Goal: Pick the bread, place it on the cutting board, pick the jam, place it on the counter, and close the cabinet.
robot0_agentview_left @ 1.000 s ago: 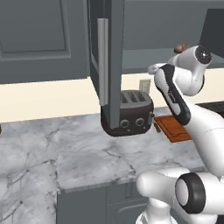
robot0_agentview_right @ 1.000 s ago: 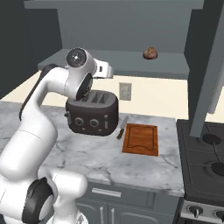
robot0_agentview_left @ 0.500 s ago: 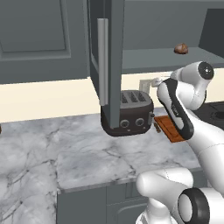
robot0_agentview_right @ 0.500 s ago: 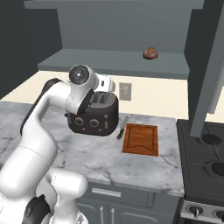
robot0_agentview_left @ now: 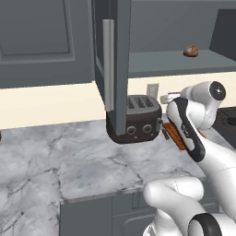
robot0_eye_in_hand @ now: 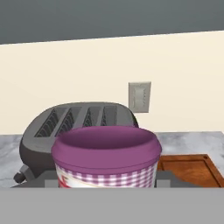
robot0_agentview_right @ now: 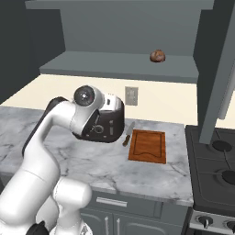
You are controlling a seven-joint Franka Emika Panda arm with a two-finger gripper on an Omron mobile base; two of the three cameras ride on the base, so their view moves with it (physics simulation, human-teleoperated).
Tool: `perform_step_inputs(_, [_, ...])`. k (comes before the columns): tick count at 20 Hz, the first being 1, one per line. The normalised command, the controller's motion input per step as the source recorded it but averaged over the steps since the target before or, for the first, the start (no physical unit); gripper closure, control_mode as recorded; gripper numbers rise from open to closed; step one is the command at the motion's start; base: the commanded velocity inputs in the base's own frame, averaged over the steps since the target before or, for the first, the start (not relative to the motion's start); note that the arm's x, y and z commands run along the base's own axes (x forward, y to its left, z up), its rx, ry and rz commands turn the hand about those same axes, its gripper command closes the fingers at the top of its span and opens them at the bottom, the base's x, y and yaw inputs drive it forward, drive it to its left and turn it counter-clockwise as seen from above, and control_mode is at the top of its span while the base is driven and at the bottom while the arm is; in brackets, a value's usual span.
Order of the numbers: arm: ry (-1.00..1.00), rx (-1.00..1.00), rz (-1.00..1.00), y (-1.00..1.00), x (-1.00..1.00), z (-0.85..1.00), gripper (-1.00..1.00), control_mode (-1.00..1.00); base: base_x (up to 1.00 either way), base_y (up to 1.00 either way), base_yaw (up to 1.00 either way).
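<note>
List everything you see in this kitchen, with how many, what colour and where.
bread: one, brown, on the open cabinet's shelf
jam: one, purple, held in front of the toaster
toaster: one, dark, on the counter by the wall
cutting board: one, reddish-brown, right of the toaster
knife: one, dark handle, between toaster and board
counter: one, grey marble
cabinet: one, dark grey, door open
stove: one, dark, far right
gripper: one, shut on the jam
</note>
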Motion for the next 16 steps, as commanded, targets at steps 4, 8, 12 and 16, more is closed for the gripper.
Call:
perform_step_inputs(4, [0.0,0.0,0.0,-0.05,-0.11,-0.31,1.0,-1.0,0.0,0.0,0.0])
perform_step_inputs(8, [0.0,0.0,0.0,-0.08,-0.07,-0.34,1.0,-1.0,0.0,0.0,0.0])
perform_step_inputs(12, [0.0,0.0,0.0,-0.02,-0.06,-0.34,1.0,-1.0,0.0,0.0,0.0])
perform_step_inputs(16, [0.0,0.0,0.0,0.0,-0.07,-0.36,1.0,-1.0,0.0,0.0,0.0])
